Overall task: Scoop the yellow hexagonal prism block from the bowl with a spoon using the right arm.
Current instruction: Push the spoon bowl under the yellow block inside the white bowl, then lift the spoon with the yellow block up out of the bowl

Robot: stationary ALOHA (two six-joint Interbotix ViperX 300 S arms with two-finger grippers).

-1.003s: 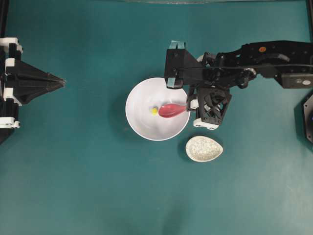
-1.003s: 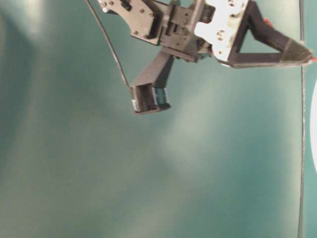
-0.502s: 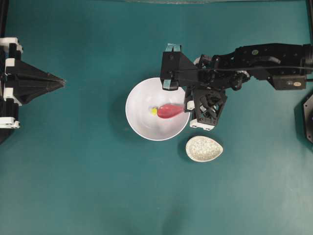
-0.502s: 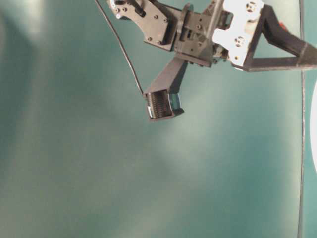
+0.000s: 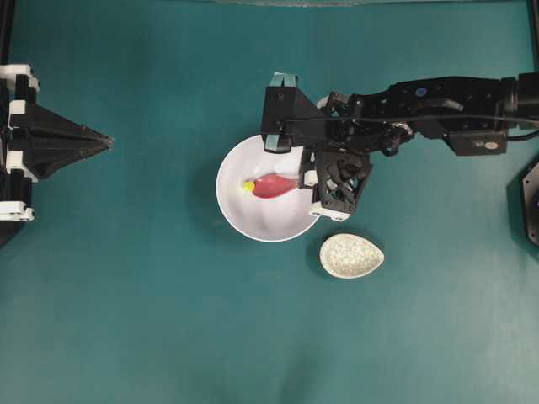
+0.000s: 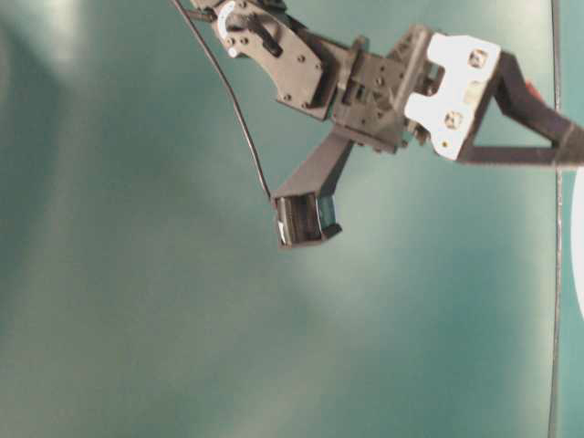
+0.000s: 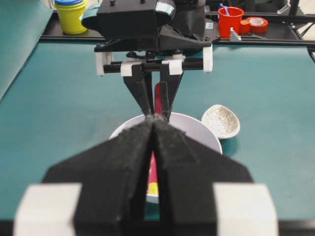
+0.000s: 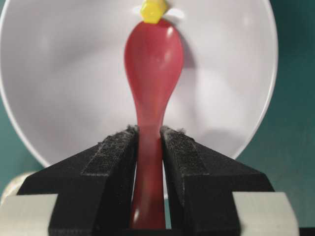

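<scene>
The right arm reaches level over the bowl, its right tool clamped on the spoon handle. The yellow hexagonal prism block touches the scoop's tip inside the bowl. The left tool is pressed together.

Teal desk surface. A speckled off-white oval spoon rest lies on it. At the far edge in the left wrist view: a black rail carrying stacked yellow and blue cups, a red cup, and a red tape roll.
</scene>
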